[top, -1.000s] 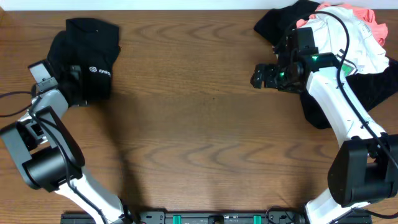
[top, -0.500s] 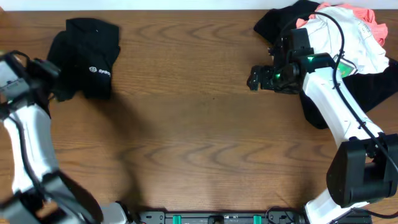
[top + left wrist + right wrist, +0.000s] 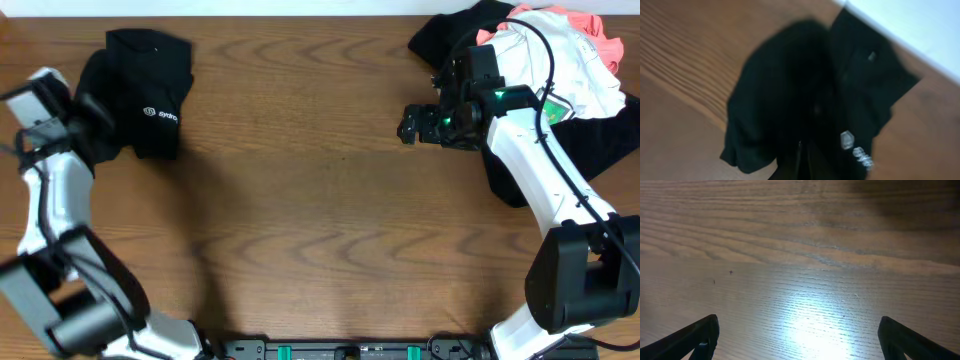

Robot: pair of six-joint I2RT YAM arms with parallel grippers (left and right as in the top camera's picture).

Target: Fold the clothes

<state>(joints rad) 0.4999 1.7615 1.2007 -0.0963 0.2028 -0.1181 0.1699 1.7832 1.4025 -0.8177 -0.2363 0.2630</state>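
Your left tool (image 3: 95, 110) is at the black shirt (image 3: 145, 100), the bundled one with the small white logo. It's on the edge farthest from the pile (image 3: 560, 80), and that shirt lies clear across the desk (image 3: 320, 220) from the pile. The tool's fingers are pressed together. The wrist view is smeared, so I can't tell you whether any cloth is nipped between them.

Over on the other side, your right tool (image 3: 412, 125) hangs above the wood with its fingers spread wide and nothing in them. It's just beside the pile, on the side facing the black shirt.

That's the relation to watch. The pile has a white shirt (image 3: 565, 65) on top, a pink one (image 3: 585, 20) at its far edge and more black cloth (image 3: 600, 140) beneath. It lies behind the right tool, opposite to the way the tool points, and the right arm is much the nearer. I'd judge the next garment needs that tool turned back toward the pile.
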